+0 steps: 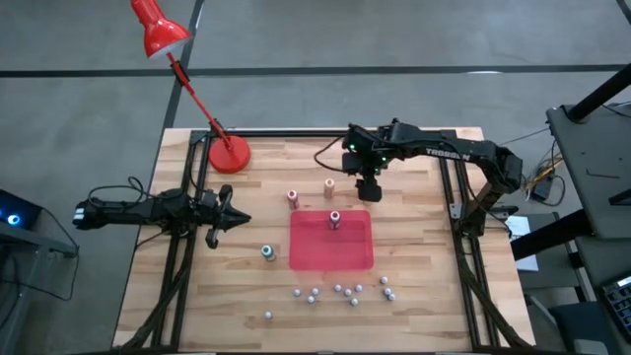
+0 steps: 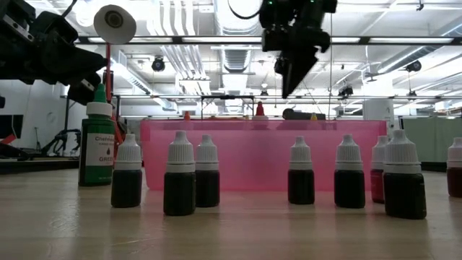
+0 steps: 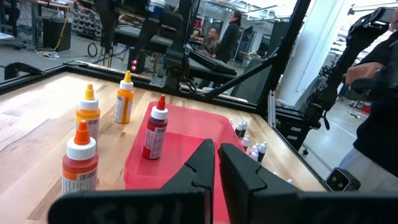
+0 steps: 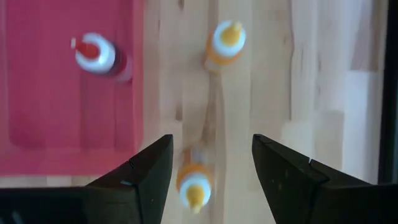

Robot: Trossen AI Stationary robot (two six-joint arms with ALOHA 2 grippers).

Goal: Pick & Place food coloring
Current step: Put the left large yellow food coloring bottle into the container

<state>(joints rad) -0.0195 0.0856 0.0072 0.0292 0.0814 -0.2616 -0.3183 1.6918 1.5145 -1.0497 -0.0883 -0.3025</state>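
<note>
Found right gripper (image 1: 370, 192) hanging high over the far middle of the table (image 1: 424, 286), pointed straight down, fingers (image 4: 146, 168) half open and grasping nothing. Spotted directly beneath the gap a yellow-orange bottle (image 4: 194, 186) of food coloring, upright on the wood and clear of both fingers. Saw just past it an orange bottle (image 4: 227, 40), also upright on bare wood, near the far edge of the red tray (image 1: 315, 251). Noted a red bottle (image 4: 96, 55) standing inside that tray, close to its far edge. Picked out an orange-red bottle (image 1: 293, 197) farther left, on the wood beside the tray's far left corner. Located a green bottle (image 1: 268, 252) just off the tray's left side, apart from the other four. Counted a loose scatter of small dark bottles (image 2: 180, 180) with white caps along the near side of the table, in front of the tray. Found left gripper (image 1: 232, 219) over the left part of the table, pointing toward the tray, clenched tight with nothing between its fingers. Marked a red lamp (image 1: 229, 155) on the far left corner.
</note>
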